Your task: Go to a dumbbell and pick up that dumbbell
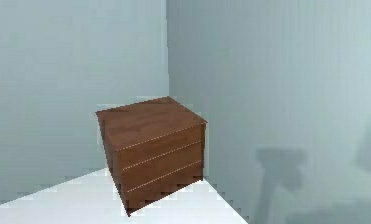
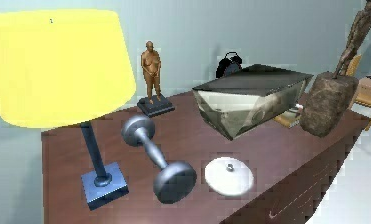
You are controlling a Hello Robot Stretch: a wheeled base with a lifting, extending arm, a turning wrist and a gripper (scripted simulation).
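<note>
Arm side view: a grey metal dumbbell (image 2: 156, 156) lies flat on a dark reddish-brown wooden tabletop (image 2: 283, 150). Its long axis runs diagonally, one head at near right and the other at far left. A blue square-based lamp with a yellow shade (image 2: 101, 182) is just beside it on the left, and a white round disc (image 2: 230, 175) is on the right. Farther back are a bronze figurine on a dark base (image 2: 151, 75), an angular metallic bowl (image 2: 248, 100) and a dark brown vase (image 2: 326, 103). Forward view: a brown wooden drawer chest (image 1: 153, 150) stands in a pale blue corner. Gripper state: cannot tell.
</note>
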